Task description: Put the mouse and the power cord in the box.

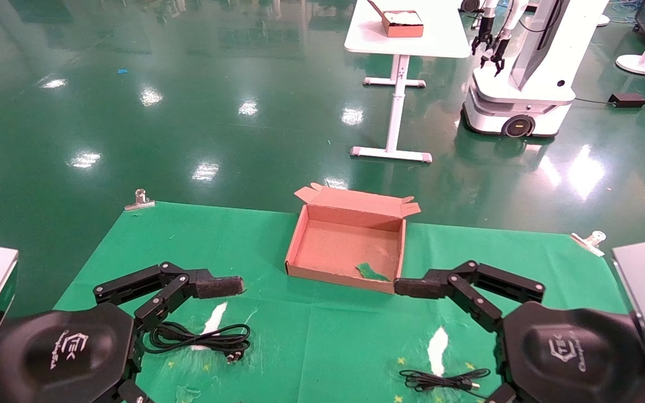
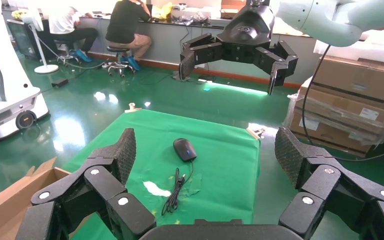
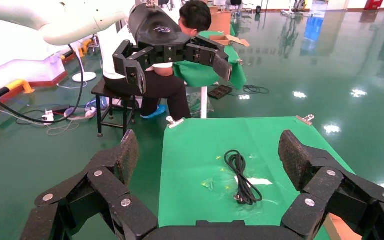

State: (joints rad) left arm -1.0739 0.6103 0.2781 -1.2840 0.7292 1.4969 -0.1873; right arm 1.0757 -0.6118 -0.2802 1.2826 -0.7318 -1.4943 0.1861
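Observation:
The open brown cardboard box (image 1: 350,246) sits at the table's far middle, a green scrap (image 1: 373,272) on its floor. The bundled power cord (image 1: 196,338) (image 3: 243,177) lies on the green cloth at front left, below my left gripper (image 1: 227,341) (image 2: 206,150), which hovers open and empty. The black mouse (image 2: 184,149) lies at front right with its thin cable (image 1: 440,382) (image 2: 176,192) trailing; in the head view my right arm hides the mouse body. My right gripper (image 1: 406,347) (image 3: 210,150) hangs open and empty above that side, one of its fingers (image 1: 417,286) close to the box's near right corner.
Green cloth (image 1: 322,336) covers the table, held by metal clips (image 1: 139,200) at the far corners, with white worn patches (image 1: 437,350). Beyond are a white table (image 1: 406,33) with a small box (image 1: 402,23) and another robot (image 1: 518,84).

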